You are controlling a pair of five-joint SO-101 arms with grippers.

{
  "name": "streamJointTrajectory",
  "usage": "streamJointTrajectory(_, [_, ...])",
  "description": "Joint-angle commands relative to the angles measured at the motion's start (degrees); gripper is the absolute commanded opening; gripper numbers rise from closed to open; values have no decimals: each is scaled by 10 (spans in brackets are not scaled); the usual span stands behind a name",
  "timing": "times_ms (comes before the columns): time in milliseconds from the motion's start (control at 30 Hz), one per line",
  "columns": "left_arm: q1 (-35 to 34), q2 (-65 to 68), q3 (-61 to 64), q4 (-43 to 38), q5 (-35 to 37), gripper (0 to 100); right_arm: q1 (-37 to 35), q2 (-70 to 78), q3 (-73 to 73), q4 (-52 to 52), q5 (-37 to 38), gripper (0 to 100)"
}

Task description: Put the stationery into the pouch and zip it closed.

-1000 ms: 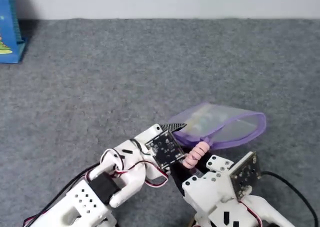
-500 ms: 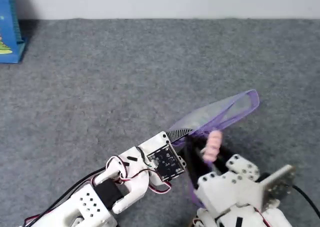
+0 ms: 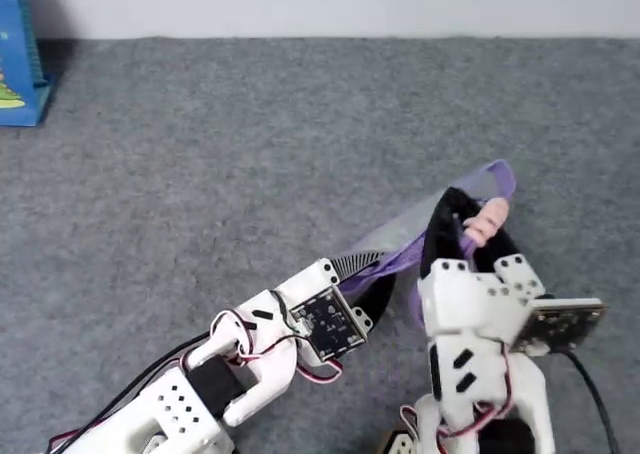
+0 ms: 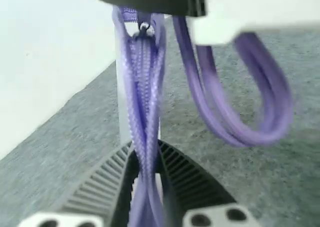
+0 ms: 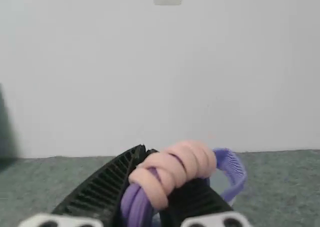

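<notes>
Purple pouch (image 3: 400, 244) seems lifted clear of the grey desk (image 3: 200, 154), strung betw. the two arms at their far ends: left jaws shut tight on its zip edge (image 4: 142, 102), right jaws closed on the pink coiled pull (image 5: 172, 167), w/ purple loop (image 5: 232, 174) just beside.

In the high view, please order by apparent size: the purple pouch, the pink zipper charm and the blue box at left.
1-2, alike, not ranked: purple pouch (partly hidden) and blue box (cut off).
3, clearly smallest: pink zipper charm.
</notes>
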Motion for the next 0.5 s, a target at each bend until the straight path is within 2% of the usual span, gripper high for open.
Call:
streamJointTrajectory(0, [-26, 0, 8, 18, -8, 10, 59, 0, 17, -76, 1, 8])
streamJointTrajectory(467, [-30, 0, 8, 19, -8, 10, 187, 1, 252, -407, 124, 8])
